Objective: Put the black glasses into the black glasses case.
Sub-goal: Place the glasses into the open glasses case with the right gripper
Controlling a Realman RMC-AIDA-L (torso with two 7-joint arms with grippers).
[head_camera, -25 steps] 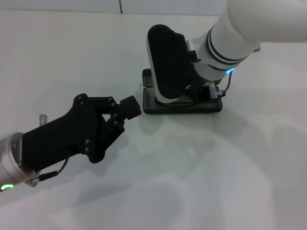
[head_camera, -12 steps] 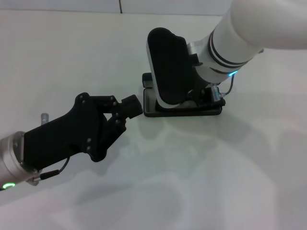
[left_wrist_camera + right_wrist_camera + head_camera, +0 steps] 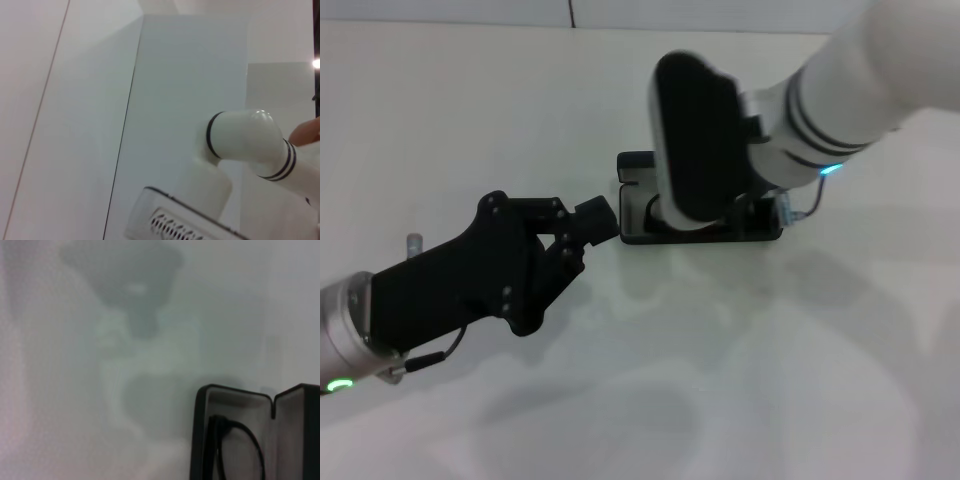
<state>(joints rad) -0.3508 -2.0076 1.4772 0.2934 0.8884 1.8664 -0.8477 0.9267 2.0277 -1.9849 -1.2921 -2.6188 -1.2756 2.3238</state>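
The black glasses case (image 3: 700, 237) lies open on the white table (image 3: 770, 360), its lid (image 3: 634, 162) standing at the far side. In the right wrist view the black glasses (image 3: 216, 450) lie inside the case (image 3: 235, 400) on its grey lining. My right gripper (image 3: 760, 205) hangs over the case, mostly hidden under the arm's black wrist block (image 3: 698, 140). My left gripper (image 3: 595, 221) is shut on nothing and sits just off the case's left end, apart from it.
A small grey part sticks out of the left arm. The left wrist view shows only a pale wall and the right arm's white elbow (image 3: 245, 140).
The right arm has lifted and swung to the right, away from the case's left part, so more of the case's inside shows. The left gripper has barely moved.
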